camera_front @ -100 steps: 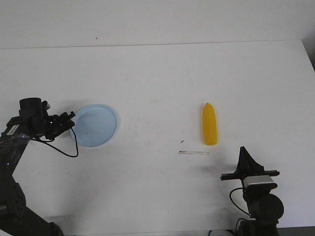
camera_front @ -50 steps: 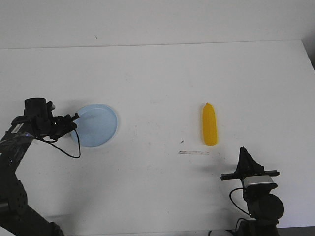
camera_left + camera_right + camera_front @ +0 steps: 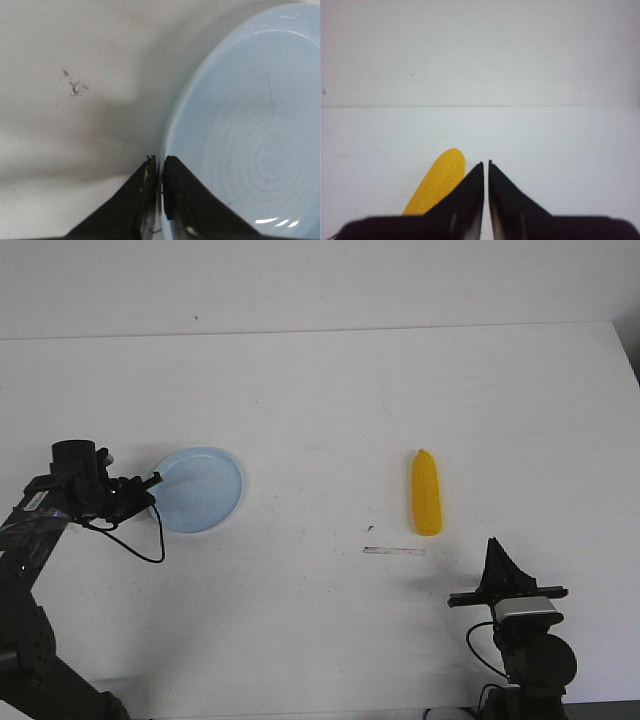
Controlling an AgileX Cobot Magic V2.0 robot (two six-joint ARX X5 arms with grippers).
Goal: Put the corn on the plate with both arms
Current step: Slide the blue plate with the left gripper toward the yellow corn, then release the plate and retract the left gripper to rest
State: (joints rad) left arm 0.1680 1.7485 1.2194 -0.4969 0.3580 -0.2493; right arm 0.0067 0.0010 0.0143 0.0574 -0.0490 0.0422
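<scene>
Surface: white surface (image 3: 320, 420), mostly bare; a small clear strip (image 3: 394, 551) lies flat between the corn and the right claw, with a tiny dark speck (image 3: 371, 528) just beyond it; smudges (image 3: 75, 87) mark the surface beside the plate in the left wrist view.
Wall: pale wall (image 3: 320, 285) rises behind the far edge.
Cable: black cable (image 3: 135, 540) loops from the left arm down onto the surface just beside the plate's near-left edge.
Obstacles: only the strip lies between the right claw and the corn; open surface separates corn and plate.
Plate: pale blue plate (image 3: 205, 495) sits on the left part of the surface, well apart from the corn; in the left wrist view its rim (image 3: 172, 130) runs up from between the claw's tips.
Left claw: left claw (image 3: 150, 483) is at the plate's left edge, its two fingers (image 3: 142, 187) pinched narrow on the rim, one outside and one over the plate.
Corn: corn (image 3: 426, 493) lies flat right of centre, tapered tip pointing away from the robot.
Right claw: right claw (image 3: 495, 543) is raised near the front edge, tips together with only a slit between them, holding nothing; the corn (image 3: 437, 187) is ahead of it and to its left, near but not touching.
</scene>
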